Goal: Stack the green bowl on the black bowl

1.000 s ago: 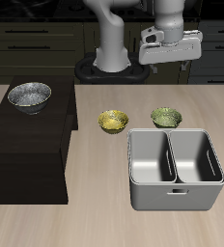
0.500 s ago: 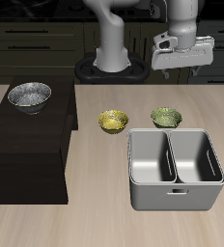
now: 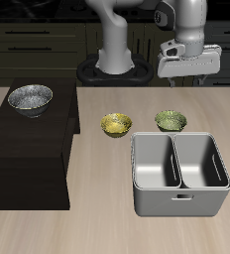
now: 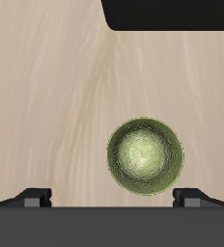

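Gripper [image 3: 189, 71], fingers spread and holding nothing, high above the bench [image 3: 107, 223]. Green bowl [image 4: 144, 156] directly below it; black bowl [image 3: 31, 98] well apart on a dark cabinet [image 3: 28, 159].

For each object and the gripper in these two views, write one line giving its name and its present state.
green bowl: upright, empty, resting on the table, not gripped.
black bowl: upright, empty, sitting on top of the dark cabinet.
yellow-gold bowl: upright, empty, on the table beside the green bowl.
grey two-compartment bin: upright, both compartments empty.
gripper: open, holding nothing, raised above the green bowl.
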